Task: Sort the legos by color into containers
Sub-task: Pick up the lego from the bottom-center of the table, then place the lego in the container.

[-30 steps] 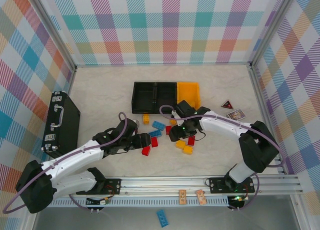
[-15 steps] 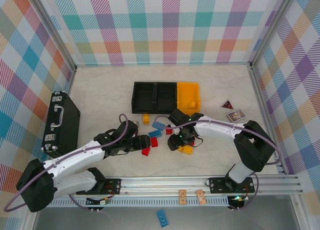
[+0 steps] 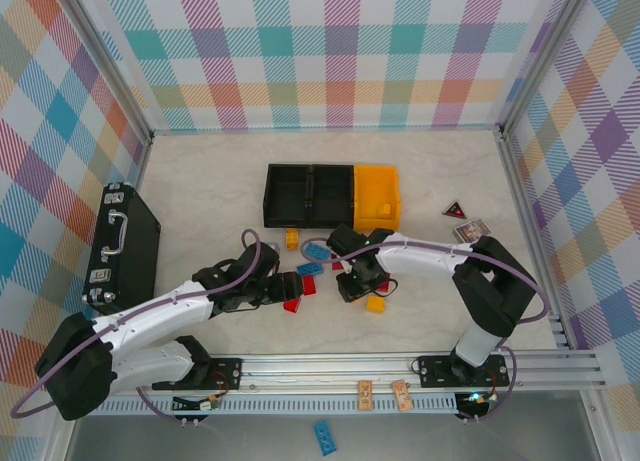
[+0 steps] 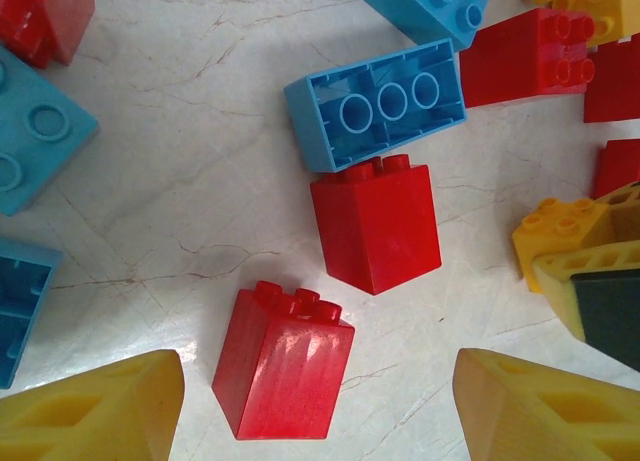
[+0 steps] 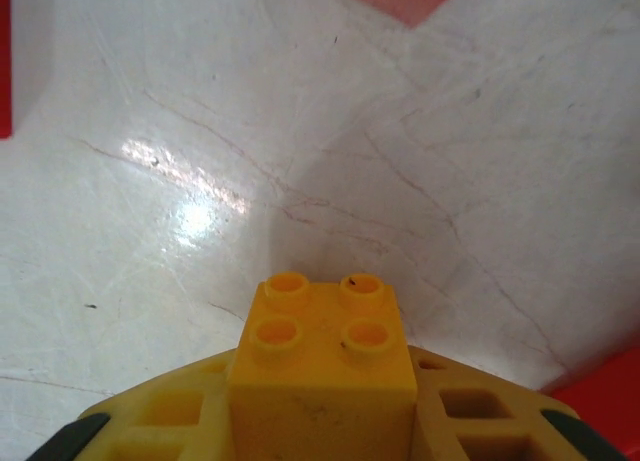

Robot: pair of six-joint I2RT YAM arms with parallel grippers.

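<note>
Red, blue and yellow legos lie scattered in front of two black containers (image 3: 310,194) and a yellow container (image 3: 377,193). My right gripper (image 3: 354,285) is low over the pile, shut on a yellow lego (image 5: 325,366) whose studs point toward the camera between both fingers (image 5: 160,426). My left gripper (image 3: 298,285) stands open just above the table. A red lego (image 4: 285,366) lies on its side between its yellow fingertips (image 4: 95,411), nearer the left one. Another red lego (image 4: 378,226) and a blue one (image 4: 378,103) lie just beyond.
A black case with a handle (image 3: 125,246) lies at the left. Two small cards (image 3: 463,219) lie at the right by the wall. A yellow lego (image 3: 376,303) sits right of my right gripper. A blue lego (image 3: 325,436) lies below the front rail.
My right gripper has moved toward the near edge, come down over the pile and shut on a yellow lego. The left arm has barely moved.
</note>
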